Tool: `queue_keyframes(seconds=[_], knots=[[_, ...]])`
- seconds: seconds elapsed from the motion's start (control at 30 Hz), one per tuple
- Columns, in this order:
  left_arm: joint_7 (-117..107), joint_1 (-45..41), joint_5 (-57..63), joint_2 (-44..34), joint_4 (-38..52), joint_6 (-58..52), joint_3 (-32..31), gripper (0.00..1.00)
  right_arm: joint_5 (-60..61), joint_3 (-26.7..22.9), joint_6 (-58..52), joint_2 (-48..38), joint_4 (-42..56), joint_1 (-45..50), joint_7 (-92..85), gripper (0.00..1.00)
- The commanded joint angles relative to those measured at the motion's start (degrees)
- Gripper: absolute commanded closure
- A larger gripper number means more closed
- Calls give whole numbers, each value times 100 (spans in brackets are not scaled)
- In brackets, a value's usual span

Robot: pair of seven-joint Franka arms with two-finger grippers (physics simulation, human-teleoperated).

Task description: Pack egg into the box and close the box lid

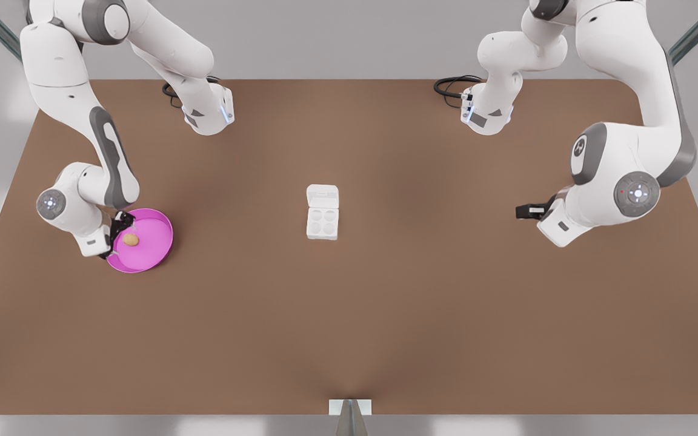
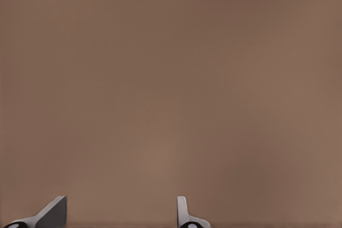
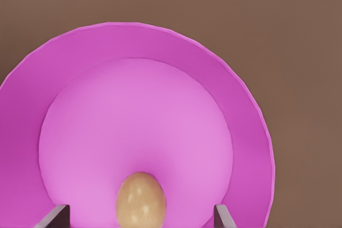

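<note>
Picking up the egg (image 3: 141, 199) is the step in hand, and it should go well if the right gripper (image 3: 141, 218) settles straight down so both fingers meet the shell at its widest part. In the right wrist view the egg lies between the two spread fingertips (image 3: 57, 213), touching neither, on the floor of the pink dish (image 3: 240, 110). A gentle, even squeeze suits it: the shell is smooth and rounded, so I judge a low or off-centre pinch would squirt it sideways across the dish. The dish is light and may slide if a finger catches its sloped wall, so the fingers should stay inside the flat centre.

From the front view, the dish (image 1: 158, 245) sits near the tabletop's edge on the front view's left, with the egg (image 1: 131, 240) in its middle and the right gripper (image 1: 120, 233) over it.

Farther in, at the tabletop's centre, the box (image 1: 322, 223) stands with its four cups bare and the box lid (image 1: 322, 197) folded back flat on the far side.

Over toward the front view's right edge, the left gripper (image 1: 529, 211) waits well apart from everything; its wrist view shows its fingers (image 2: 53, 211) apart above bare tabletop (image 2: 171, 78).
</note>
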Motion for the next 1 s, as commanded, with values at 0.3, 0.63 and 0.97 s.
queue_keyframes(seconds=[0.3,0.63,0.97], knots=[[-21,16,25,43,9,134,7,0,362,-8,899,223,-461,-296,-2300,0],[-30,-28,61,78,9,-24,-28,0,476,-17,925,513,-408,-314,-2291,0],[-21,34,61,131,123,-138,-55,0,511,-17,855,522,-364,-393,-2274,1]])
